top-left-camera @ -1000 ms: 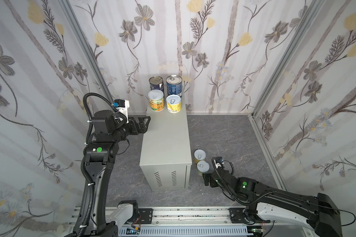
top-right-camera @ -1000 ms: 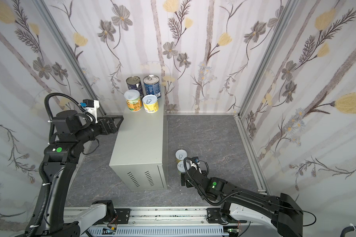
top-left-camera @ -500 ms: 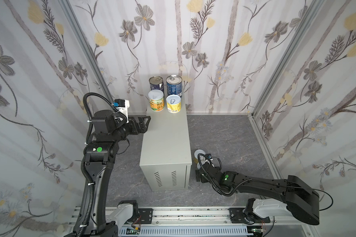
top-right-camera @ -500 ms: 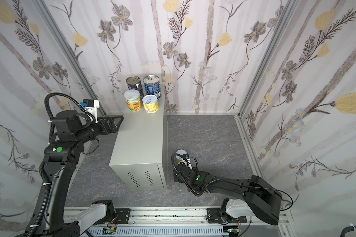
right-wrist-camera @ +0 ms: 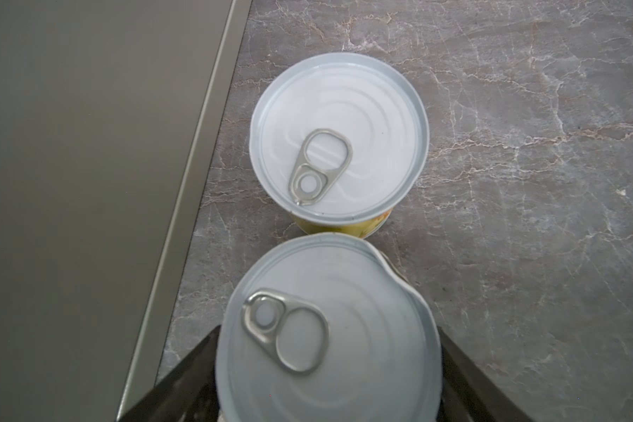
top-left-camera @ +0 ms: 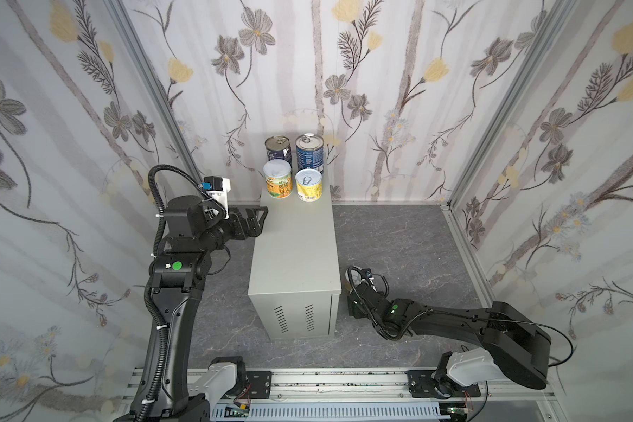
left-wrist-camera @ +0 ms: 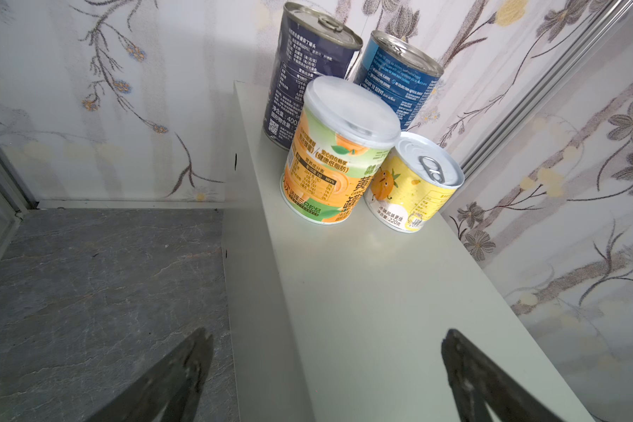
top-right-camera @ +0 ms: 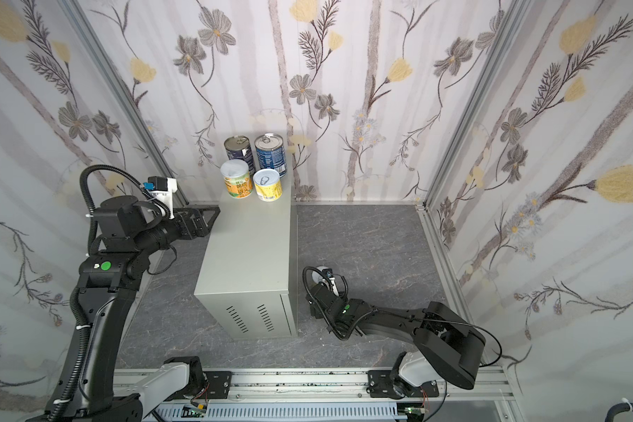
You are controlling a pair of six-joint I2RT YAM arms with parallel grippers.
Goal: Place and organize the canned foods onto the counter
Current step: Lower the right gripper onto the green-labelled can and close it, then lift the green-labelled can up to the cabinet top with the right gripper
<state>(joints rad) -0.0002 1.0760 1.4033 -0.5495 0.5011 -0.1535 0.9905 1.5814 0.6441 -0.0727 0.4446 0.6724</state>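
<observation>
The canned foods [top-left-camera: 277, 179] stand four at the back of the counter [top-left-camera: 293, 248] and two on the floor [right-wrist-camera: 527, 146] beside it, where the right gripper [right-wrist-camera: 328, 341] has just moved in and begun closing on the nearer can [right-wrist-camera: 344, 292]; the left gripper [left-wrist-camera: 326, 336] hangs spread, empty.

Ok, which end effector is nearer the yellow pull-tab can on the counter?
Left. The left end effector is open at the counter edge, short of the yellow can. The right end effector is low beside the counter, straddling a floor can.

Left gripper [left-wrist-camera: 326, 331] wide, right gripper [right-wrist-camera: 326, 330] low
</observation>
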